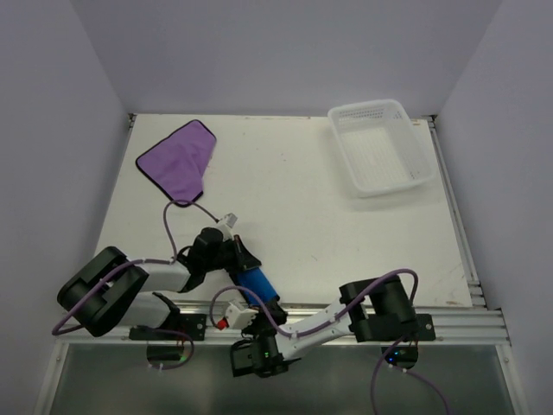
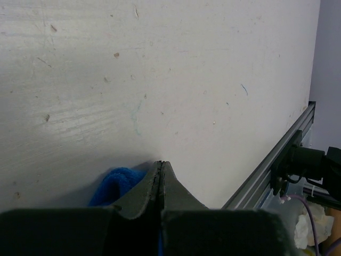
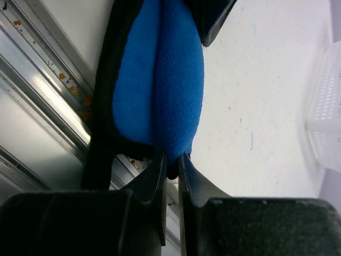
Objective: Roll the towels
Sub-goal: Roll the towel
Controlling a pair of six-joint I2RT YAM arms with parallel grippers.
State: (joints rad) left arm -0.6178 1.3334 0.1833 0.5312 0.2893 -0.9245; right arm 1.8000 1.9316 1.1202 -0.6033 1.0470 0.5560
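The blue towel [image 1: 257, 283] lies rolled into a short tube at the table's near edge, between my two grippers. My left gripper [image 1: 244, 259] is shut on its far end. In the left wrist view the jaws [image 2: 161, 164] are pressed together, with blue cloth [image 2: 114, 184] bulging to their left. My right gripper [image 1: 263, 309] is shut on the near end. In the right wrist view the fingertips [image 3: 170, 157] pinch the tip of the blue roll [image 3: 160, 80]. The purple towel [image 1: 177, 160] lies flat and spread out at the far left, away from both grippers.
A white perforated basket [image 1: 380, 147] stands at the far right corner and also shows in the right wrist view [image 3: 325, 122]. An aluminium rail [image 1: 432, 307] runs along the table's near edge, just beside the blue roll [image 3: 48, 106]. Walls enclose the table on three sides.
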